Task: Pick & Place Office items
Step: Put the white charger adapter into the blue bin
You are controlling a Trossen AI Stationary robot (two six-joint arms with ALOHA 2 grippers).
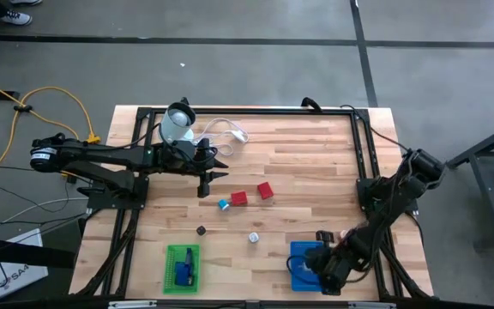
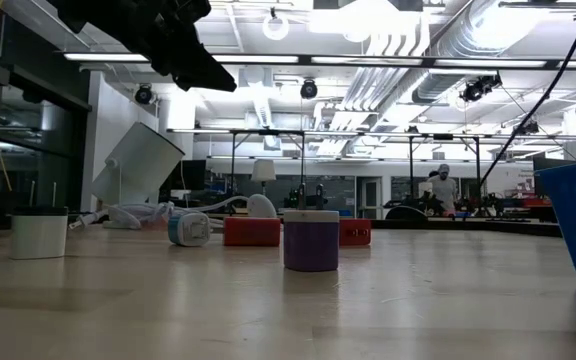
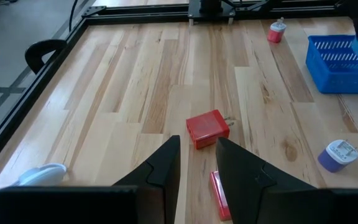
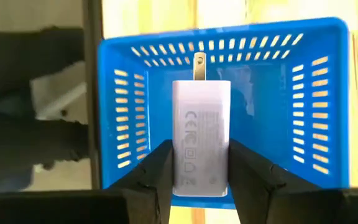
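The right tool (image 4: 199,165) hangs over the blue basket (image 4: 135,81) at the near right corner of the worktop (image 1: 316,163), its fingers (image 4: 157,168) clamped on a white charger (image 4: 201,140). The charger sits upright between them with its metal prongs pointing away from the wrist, directly above the basket's open floor.

The left tool (image 3: 197,162) hovers above the middle of the worktop, jaws nearly closed and gripping nothing. Just ahead of its tips lies a red block (image 3: 207,129), and beneath the tips a flat red piece (image 3: 219,196) lies on the wood.

From above, the two red pieces (image 1: 238,198) (image 1: 266,190) lie side by side near the centre, with a small blue-and-white piece (image 1: 224,204) just beside the left one. Nearer the front sit a small dark round piece (image 1: 201,230) and a purple-and-white round piece (image 1: 253,238), well apart from each other. A green basket (image 1: 181,268) at the near left holds a blue item (image 1: 187,270). A pale lamp with a tilted round shade sits at the far left, with a coiled white cable (image 1: 225,130) beside it.
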